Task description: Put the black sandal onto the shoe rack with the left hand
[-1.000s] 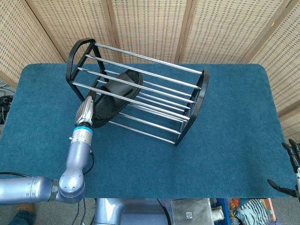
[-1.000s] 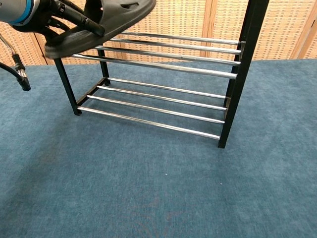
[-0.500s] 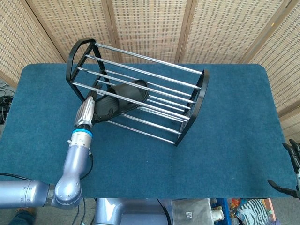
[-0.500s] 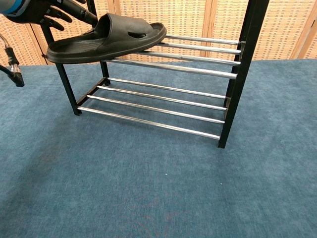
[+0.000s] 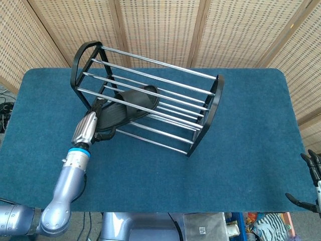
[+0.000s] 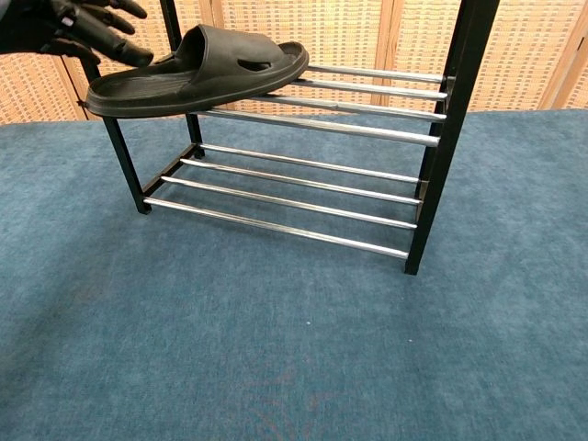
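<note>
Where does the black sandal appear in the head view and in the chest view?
Head view: the black sandal lies left of center, among the rack's left-end bars.
Chest view: it is at the upper left, resting on the middle bars, heel overhanging.
Shared landmark: the shoe rack, whose black end frame shows in both.

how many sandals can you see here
1. The black sandal lies on the middle rails at the left end of the shoe rack, heel overhanging the front rail. The left hand hovers beside its heel, fingers spread. None seems hidden.
</note>
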Controlling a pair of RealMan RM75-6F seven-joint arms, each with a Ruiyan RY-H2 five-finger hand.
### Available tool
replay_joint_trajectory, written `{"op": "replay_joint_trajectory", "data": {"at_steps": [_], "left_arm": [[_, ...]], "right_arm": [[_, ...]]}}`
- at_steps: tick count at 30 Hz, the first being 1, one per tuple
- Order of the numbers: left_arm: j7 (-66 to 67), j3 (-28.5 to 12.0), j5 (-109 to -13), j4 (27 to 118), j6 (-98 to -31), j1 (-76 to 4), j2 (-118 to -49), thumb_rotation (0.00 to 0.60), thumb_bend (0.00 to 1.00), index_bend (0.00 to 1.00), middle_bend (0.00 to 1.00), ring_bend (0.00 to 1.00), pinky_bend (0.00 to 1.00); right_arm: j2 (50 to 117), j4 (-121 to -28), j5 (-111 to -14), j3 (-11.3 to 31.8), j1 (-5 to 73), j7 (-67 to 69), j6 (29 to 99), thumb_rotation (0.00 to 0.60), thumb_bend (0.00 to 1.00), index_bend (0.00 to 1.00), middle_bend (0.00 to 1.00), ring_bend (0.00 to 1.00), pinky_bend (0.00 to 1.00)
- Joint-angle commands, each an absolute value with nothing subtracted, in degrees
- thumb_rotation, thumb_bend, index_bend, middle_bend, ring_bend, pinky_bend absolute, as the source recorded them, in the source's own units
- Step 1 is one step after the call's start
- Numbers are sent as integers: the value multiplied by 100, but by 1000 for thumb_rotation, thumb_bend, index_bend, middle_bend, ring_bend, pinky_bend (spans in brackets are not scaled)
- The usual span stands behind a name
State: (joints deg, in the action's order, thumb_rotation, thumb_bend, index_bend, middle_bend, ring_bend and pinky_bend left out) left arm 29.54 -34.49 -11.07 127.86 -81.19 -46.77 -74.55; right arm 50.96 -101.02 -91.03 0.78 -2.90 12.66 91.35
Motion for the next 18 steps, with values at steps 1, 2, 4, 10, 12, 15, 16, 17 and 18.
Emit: {"op": "replay_joint_trajectory", "data": {"at_steps": [1,2,4,10,12,15,16,17,18], "left_arm": [[2764,-3064,-1599,13076,-7756,-4287,-7103,600,435,0,0,0,0],[2700,-2975,-1759,13108,-7671,-4192,-7027,600,435,0,0,0,0],[2517,-2745,-2188,13152,-7505,-3944,-6855,600,435,0,0,0,0],[1645,-2043,-3733,13149,-6756,-3078,-6254,600,435,0,0,0,0],[1367,-1752,-4292,13058,-6486,-2783,-5968,600,406,0,0,0,0],[979,-1366,-5136,12838,-6204,-2376,-5553,600,232,0,0,0,0],[855,-1221,-5472,12690,-6144,-2230,-5409,600,189,0,0,0,0],[798,-1122,-5694,12566,-6153,-2128,-5330,600,168,0,0,0,0],[746,-1022,-5918,12431,-6190,-2023,-5271,600,151,0,0,0,0]], "right_arm": [[5100,-10106,-9114,74,-294,1253,9143,600,0,0,0,0,0],[5101,-10108,-9116,74,-295,1248,9147,600,0,0,0,0,0],[5104,-10113,-9124,70,-297,1231,9150,600,0,0,0,0,0],[5118,-10131,-9157,56,-306,1179,9166,600,0,0,0,0,0],[5125,-10134,-9169,51,-309,1156,9172,600,0,0,0,0,0],[5130,-10134,-9191,41,-314,1130,9182,600,0,0,0,0,0],[5134,-10133,-9203,35,-317,1121,9187,600,0,0,0,0,0],[5133,-10133,-9211,34,-318,1112,9191,600,0,0,0,0,0],[5135,-10134,-9217,31,-319,1104,9194,600,0,0,0,0,0]]}}
